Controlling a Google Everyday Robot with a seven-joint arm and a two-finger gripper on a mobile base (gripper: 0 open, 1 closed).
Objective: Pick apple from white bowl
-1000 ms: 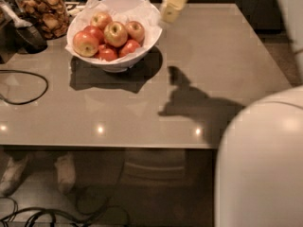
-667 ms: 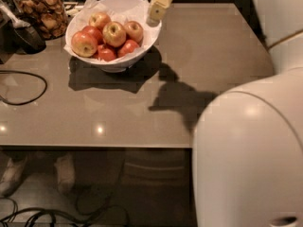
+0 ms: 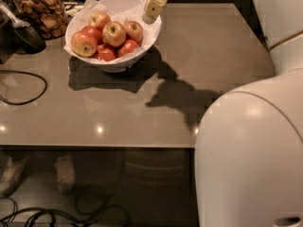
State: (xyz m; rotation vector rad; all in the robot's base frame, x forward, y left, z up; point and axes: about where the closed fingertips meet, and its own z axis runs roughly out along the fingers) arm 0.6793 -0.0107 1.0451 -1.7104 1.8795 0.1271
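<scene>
The white bowl [image 3: 142, 46], lined with crumpled white paper, stands at the table's back left and holds several apples. The large golden-yellow apple [image 3: 114, 34] with a red blush lies on top in the middle of the pile, with smaller red apples around it. My gripper [image 3: 152, 11] hangs from the top edge over the bowl's right rim, just right of and above the apples, touching none of them.
A glass jar of brown snacks [image 3: 42, 11] stands left of the bowl, with a dark scoop-like object [image 3: 23, 32] beside it. A black cable [image 3: 23, 86] loops on the table's left side. My white arm body [image 3: 251, 150] fills the right foreground.
The gripper has moved left, from right of the bowl to over its right rim. The view has not shifted, and the bowl sits where it was. The apples have not moved.
</scene>
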